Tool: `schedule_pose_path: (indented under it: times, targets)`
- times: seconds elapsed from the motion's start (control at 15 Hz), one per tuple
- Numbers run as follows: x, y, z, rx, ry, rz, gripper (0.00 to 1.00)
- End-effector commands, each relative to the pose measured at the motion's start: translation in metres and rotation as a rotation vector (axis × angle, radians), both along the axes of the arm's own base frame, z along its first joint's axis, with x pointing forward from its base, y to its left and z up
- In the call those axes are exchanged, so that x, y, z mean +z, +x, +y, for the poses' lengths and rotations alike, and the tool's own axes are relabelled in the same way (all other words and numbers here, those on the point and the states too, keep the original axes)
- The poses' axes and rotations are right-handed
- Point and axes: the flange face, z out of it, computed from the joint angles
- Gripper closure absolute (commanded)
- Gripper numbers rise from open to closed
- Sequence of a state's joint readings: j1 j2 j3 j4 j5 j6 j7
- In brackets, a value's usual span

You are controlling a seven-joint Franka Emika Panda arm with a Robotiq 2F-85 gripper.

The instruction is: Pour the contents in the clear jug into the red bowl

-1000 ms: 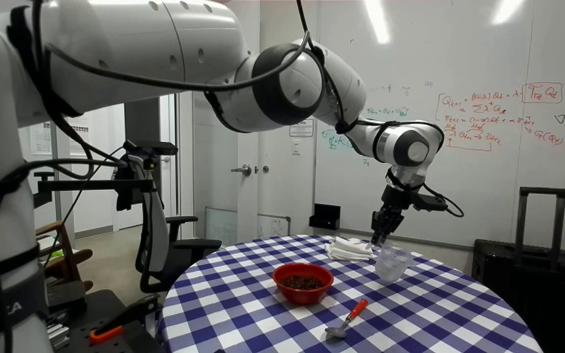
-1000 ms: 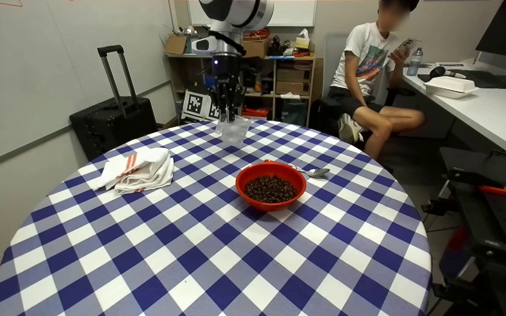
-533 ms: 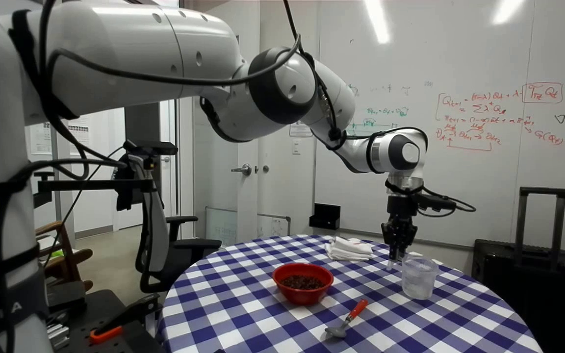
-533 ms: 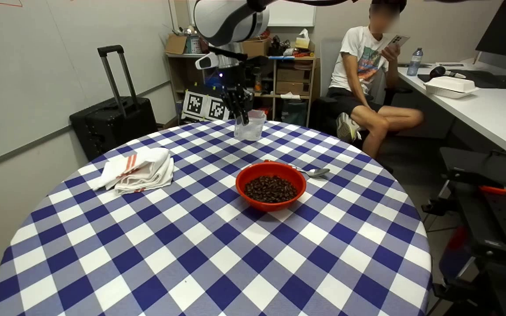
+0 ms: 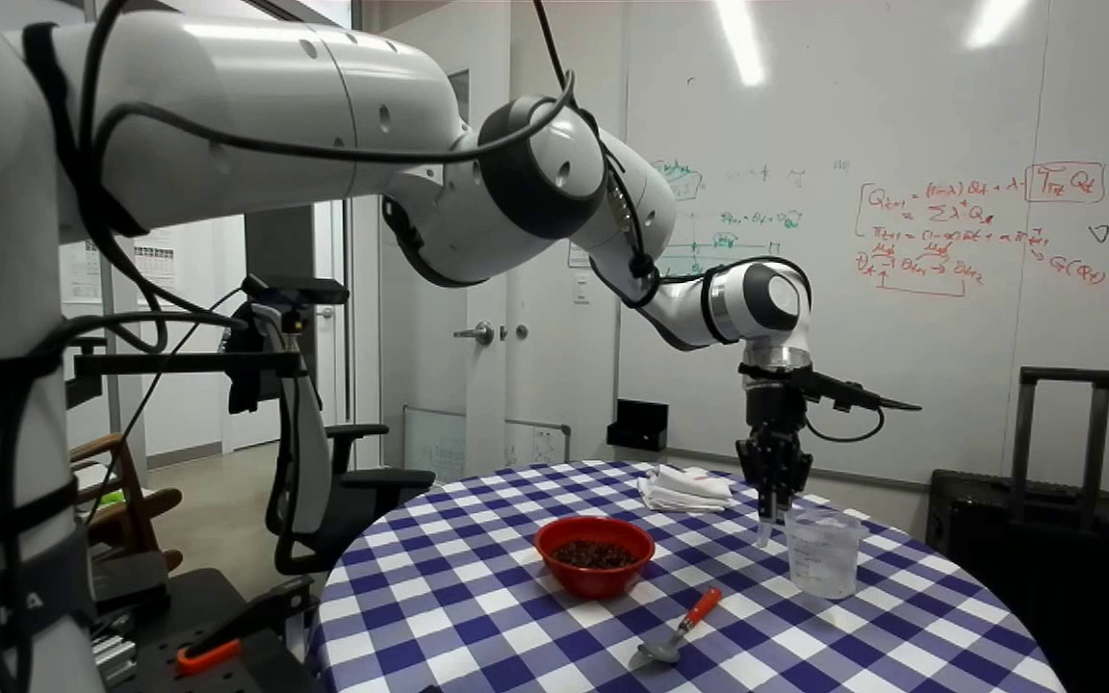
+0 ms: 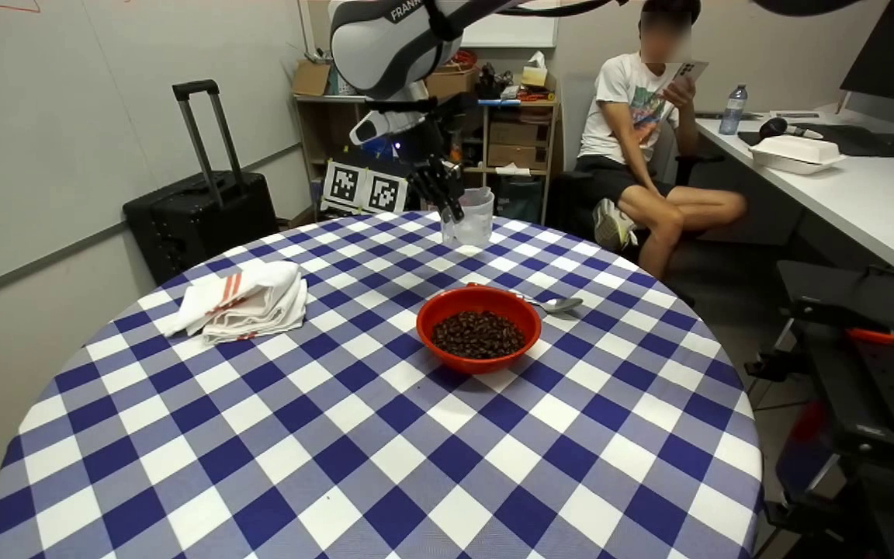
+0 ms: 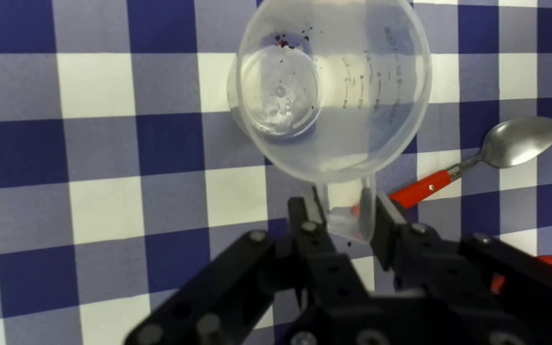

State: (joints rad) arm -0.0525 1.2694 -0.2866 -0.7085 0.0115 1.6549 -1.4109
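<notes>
Well inside table edge (image 6: pixel 747 435), red bowl (image 6: pixel 476 366), gripped jug (image 5: pixel 823 561) apart

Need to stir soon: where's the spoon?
In an exterior view, the spoon lies on the checked tablecloth, just below and right of the red bowl, not touching it.

I face a round table (image 6: pixel 369 466), blue-and-white checked tablecloth (image 5: pixel 458 558). On it I see red bowl (image 5: pixel 595 582), spoon (image 7: pixel 496 148) nearby, folded towel (image 6: pixel 249 299) well apart.

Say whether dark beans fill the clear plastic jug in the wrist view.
No, only a few dark specks show inside the clear plastic jug.
</notes>
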Motion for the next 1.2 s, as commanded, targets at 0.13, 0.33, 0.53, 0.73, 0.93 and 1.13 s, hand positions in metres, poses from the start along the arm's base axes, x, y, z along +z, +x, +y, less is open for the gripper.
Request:
schedule_pose_path:
  times: [0.13,0.33,0.53,0.73,0.93,1.13]
  targets:
    - [-0.002,-0.005,0.012,-0.016,0.038,0.044,0.93]
    - [-0.007,-0.005,0.015,-0.024,0.068,0.044,0.93]
    - [-0.013,-0.006,0.018,-0.035,0.095,0.042,0.93]
    - [-0.022,-0.008,0.020,-0.043,0.118,0.047,0.93]
    - [-0.026,-0.009,0.022,-0.048,0.133,0.050,0.93]
    - [-0.029,-0.009,0.022,-0.059,0.145,0.047,0.93]
